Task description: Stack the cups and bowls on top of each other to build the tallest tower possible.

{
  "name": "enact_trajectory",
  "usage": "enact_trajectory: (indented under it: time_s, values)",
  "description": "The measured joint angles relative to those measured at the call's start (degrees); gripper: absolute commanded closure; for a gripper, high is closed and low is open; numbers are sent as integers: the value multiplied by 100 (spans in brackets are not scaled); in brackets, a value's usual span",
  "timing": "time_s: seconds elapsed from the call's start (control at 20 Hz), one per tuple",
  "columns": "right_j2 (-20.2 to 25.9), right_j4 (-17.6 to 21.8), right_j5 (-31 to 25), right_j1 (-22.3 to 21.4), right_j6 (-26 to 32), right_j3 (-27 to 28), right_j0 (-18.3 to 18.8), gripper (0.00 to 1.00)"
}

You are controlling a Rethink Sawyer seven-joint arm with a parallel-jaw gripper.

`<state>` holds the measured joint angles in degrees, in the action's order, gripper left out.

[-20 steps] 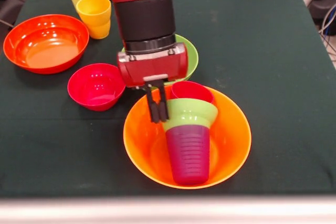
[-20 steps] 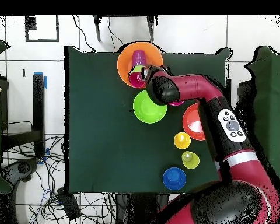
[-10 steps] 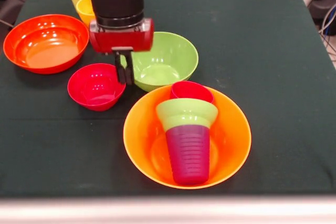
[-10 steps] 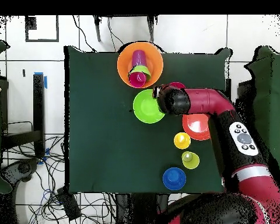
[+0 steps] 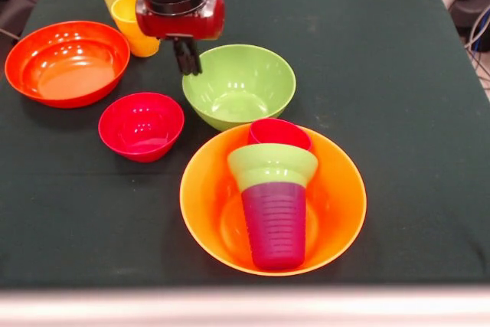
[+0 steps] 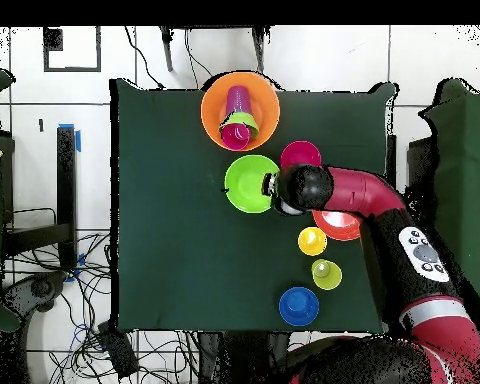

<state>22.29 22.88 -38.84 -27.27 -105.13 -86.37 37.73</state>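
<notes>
While the tower (image 5: pixel 273 197) is lying tipped over inside the large yellow-orange bowl (image 5: pixel 337 223), I am watching my gripper (image 5: pixel 187 57) pulling away from it. A second ago its tips were hanging right beside the small green bowl (image 5: pixel 272 165) in that stack; half a second ago they were passing between the small red-pink bowl (image 5: pixel 142 125) and the large green bowl (image 5: pixel 240 84); now they are hovering by the far rim of the large green bowl, near the yellow-orange cup (image 5: pixel 136 24). Its fingers are sitting pressed together and carrying nothing.

Nothing in the stack is shifting as I retreat: the purple ribbed cup (image 5: pixel 274 223) is still leaning with the small green bowl over its upper end and the red-pink cup (image 5: pixel 279 132) behind that. The large green bowl, though, is sitting slightly farther to the side than it was, so I am guessing I nudged it in passing.

For the task, I am reading this as leaving the fallen stack and heading for another piece. From overhead, the arm is crossing above the orange-red bowl (image 6: pixel 334 223), with the pale yellow cup (image 6: pixel 326 274) and small blue bowl (image 6: pixel 298 305) lying well apart. Height is not growing yet.
</notes>
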Motion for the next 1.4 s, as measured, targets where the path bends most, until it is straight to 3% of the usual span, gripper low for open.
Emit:
enact_trajectory:
  time_s: [0.3,0.75,0.95,1.2,1.4]
  values:
    - [-70,-519,-1,65,-11,-330,0,100]
    - [-179,-628,-1,123,-11,-370,-99,100]
    - [-432,-431,13,21,-11,-228,-367,100]
    - [-1058,136,219,-390,-11,-62,-1032,100]
    - [-1255,249,380,-574,-11,-24,-1227,100]
